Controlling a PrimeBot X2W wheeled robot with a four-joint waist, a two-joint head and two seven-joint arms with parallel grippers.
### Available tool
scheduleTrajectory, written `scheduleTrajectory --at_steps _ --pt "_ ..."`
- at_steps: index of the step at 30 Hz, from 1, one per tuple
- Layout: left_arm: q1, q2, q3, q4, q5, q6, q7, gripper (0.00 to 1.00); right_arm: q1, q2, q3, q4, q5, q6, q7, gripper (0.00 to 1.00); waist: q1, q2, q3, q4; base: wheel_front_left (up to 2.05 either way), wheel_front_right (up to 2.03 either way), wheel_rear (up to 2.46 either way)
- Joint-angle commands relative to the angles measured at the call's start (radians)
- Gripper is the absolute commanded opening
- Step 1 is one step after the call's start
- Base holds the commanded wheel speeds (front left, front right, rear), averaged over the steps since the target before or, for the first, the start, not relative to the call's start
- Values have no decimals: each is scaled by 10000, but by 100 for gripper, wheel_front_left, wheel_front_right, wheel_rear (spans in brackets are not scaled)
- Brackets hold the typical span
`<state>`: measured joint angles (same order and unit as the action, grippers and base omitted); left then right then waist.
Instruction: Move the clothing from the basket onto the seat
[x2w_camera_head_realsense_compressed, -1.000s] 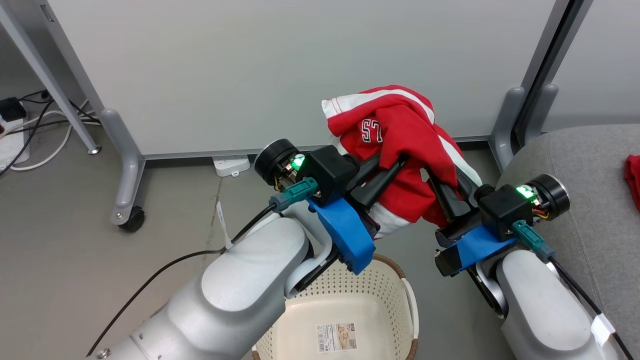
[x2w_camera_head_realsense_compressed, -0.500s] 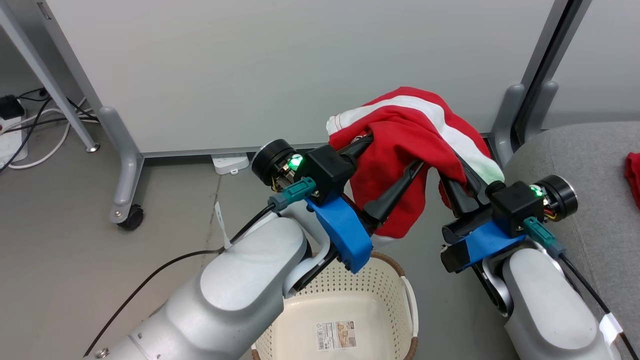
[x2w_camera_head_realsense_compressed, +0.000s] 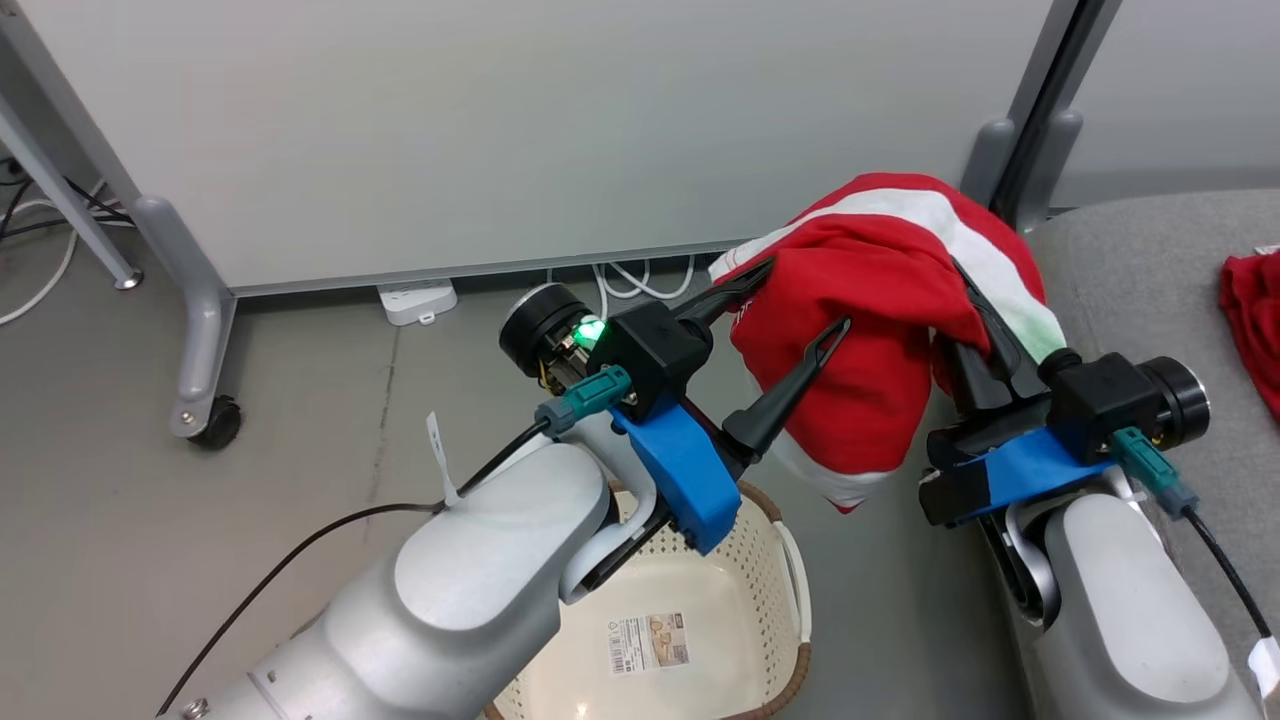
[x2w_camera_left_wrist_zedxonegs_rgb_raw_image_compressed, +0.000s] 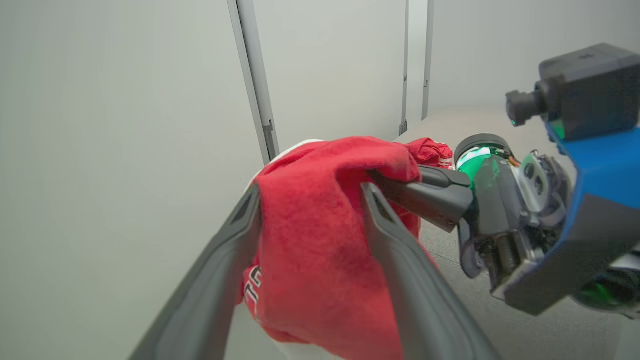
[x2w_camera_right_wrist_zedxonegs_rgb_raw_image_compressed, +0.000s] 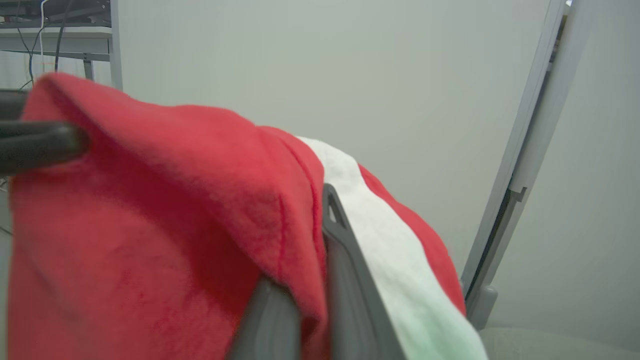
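Note:
A red piece of clothing (x2w_camera_head_realsense_compressed: 880, 350) with a white stripe hangs in the air above the floor, between the basket (x2w_camera_head_realsense_compressed: 790, 570) and the grey seat (x2w_camera_head_realsense_compressed: 1130, 270). My right gripper (x2w_camera_head_realsense_compressed: 968, 300) is shut on its upper fold, seen up close in the right wrist view (x2w_camera_right_wrist_zedxonegs_rgb_raw_image_compressed: 305, 260). My left gripper (x2w_camera_head_realsense_compressed: 806, 296) stands open, its fingers spread wide with the cloth (x2w_camera_left_wrist_zedxonegs_rgb_raw_image_compressed: 320, 250) draped loosely between them. From the left wrist the right gripper (x2w_camera_left_wrist_zedxonegs_rgb_raw_image_compressed: 425, 192) shows pinching the cloth. The cream basket below shows a bare base with a barcode label.
Another red garment (x2w_camera_head_realsense_compressed: 1250, 320) lies on the seat at the right edge. A grey partition panel (x2w_camera_head_realsense_compressed: 500, 130) on wheeled feet (x2w_camera_head_realsense_compressed: 205, 420) stands behind. A white power strip (x2w_camera_head_realsense_compressed: 415, 300) and cables lie on the floor by it.
My left gripper has opened and let go of the clothing. My right arm has carried the garment rightward, nearer the seat. The head camera has also turned right.

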<state>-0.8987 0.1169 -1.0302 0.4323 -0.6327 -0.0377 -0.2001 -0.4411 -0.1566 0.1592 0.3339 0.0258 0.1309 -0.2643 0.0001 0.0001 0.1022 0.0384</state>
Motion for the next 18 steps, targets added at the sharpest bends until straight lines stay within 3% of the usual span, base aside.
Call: scheduleTrajectory --at_steps 1,18 --pt "85 63 22 -52 29 41 -21 100 131 42 -72 -73 -16 -3 1 0 -1 -1 173 -176 0 0 0" --pt "-251 510 -126 -726 291 242 125 100 211 350 -1705 -806 -103 -3 1 0 -1 -1 1479 -1953 0 0 0"
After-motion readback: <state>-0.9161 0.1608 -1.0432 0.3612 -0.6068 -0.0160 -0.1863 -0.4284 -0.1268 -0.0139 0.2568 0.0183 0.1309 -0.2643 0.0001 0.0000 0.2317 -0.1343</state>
